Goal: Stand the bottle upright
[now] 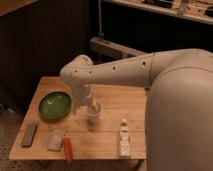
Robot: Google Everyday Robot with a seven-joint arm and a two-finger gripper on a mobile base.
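The bottle (124, 140) is small and clear-whitish with a white cap and a pale label. It sits near the front right edge of the wooden table (110, 95) and appears to lie on its side with the cap pointing away from the front edge. My gripper (91, 105) hangs below the white arm's wrist at the table's middle, well above a translucent white cup (94, 113). It is well to the left of and behind the bottle, and apart from it.
A green bowl (55, 105) sits at the left. Along the front edge lie a dark grey flat bar (29, 134), a pale packet (56, 139) and a small red-orange tube (67, 148). My arm's large white body (180, 110) fills the right side.
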